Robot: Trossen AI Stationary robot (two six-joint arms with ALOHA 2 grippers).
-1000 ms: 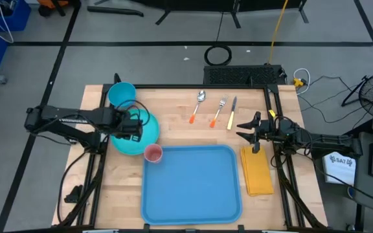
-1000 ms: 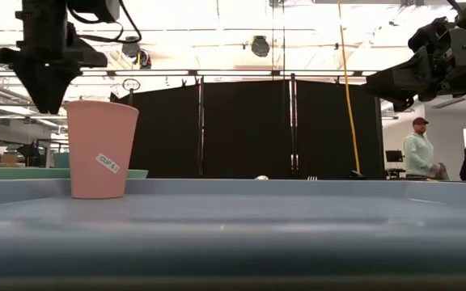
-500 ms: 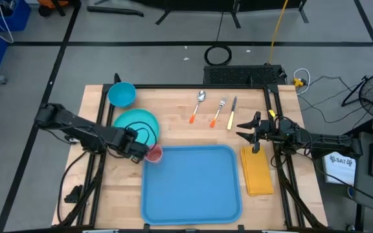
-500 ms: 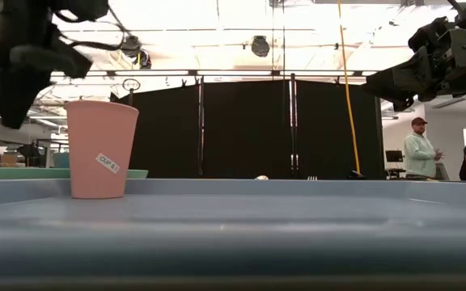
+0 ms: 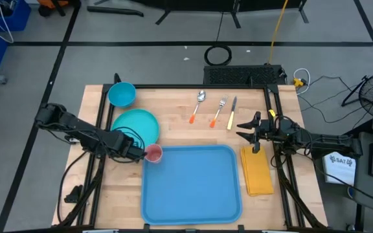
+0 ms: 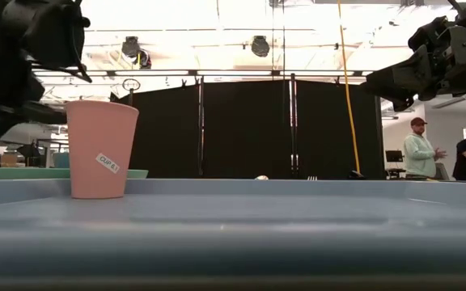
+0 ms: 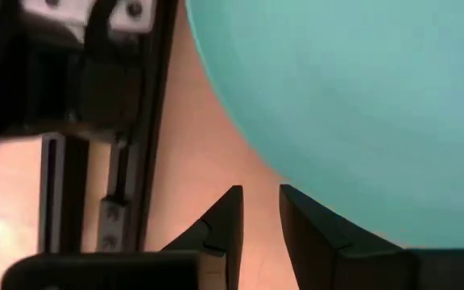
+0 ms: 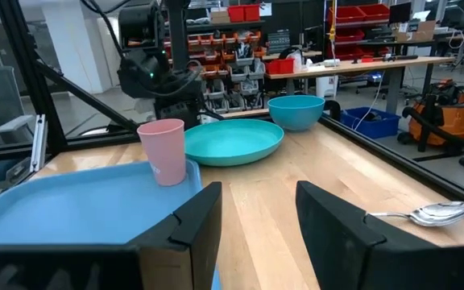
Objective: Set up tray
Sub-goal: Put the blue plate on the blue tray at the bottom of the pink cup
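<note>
The tray [image 5: 193,184] is light blue. On it stands a pink cup [image 5: 153,153] with a small white label. The plate [image 5: 136,124] is teal and the bowl [image 5: 122,94] a brighter blue. The napkin [image 5: 257,170] is yellow-orange. The spoon [image 5: 197,105] and fork [image 5: 219,110] have orange handles, on a pale wood table [image 5: 173,110].

Light-blue tray [image 5: 193,188], flat on the tabletop [image 5: 173,110].
Rectangular, rounded corners, raised rim; a pink cup [image 5: 153,153] touches its corner.
</note>
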